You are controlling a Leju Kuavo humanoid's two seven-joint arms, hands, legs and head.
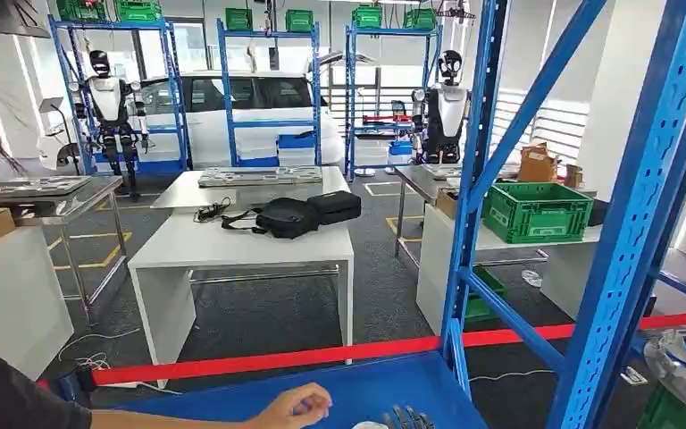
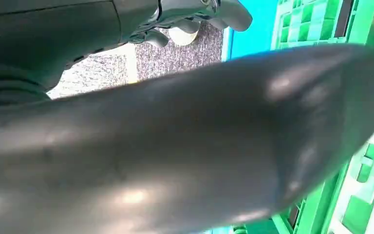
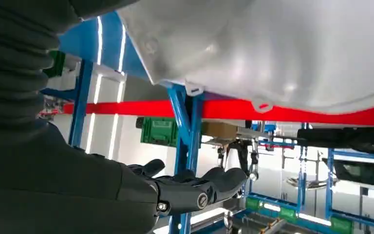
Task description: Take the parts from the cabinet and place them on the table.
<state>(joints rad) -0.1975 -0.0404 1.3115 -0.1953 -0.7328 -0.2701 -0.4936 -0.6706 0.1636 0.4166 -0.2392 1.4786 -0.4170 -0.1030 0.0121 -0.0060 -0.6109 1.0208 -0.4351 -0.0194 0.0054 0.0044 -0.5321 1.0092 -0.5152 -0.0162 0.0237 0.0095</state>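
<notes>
Part [image 3: 282, 48] | silvery, just above right robot hand [image 3: 195, 187] | fingers spread, empty | left robot hand [image 2: 175, 146]: grip unclear

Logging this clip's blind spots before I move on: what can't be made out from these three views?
- Left hand: left wrist view, a blurred grey thumb blocks much of the view; state unreadable.
- Right hand: head view cuts it at the bottom edge.
- Silver part: right wrist view, cropped by the top edge; shape unclear.
- Person's hand: head view, cut off below.
</notes>
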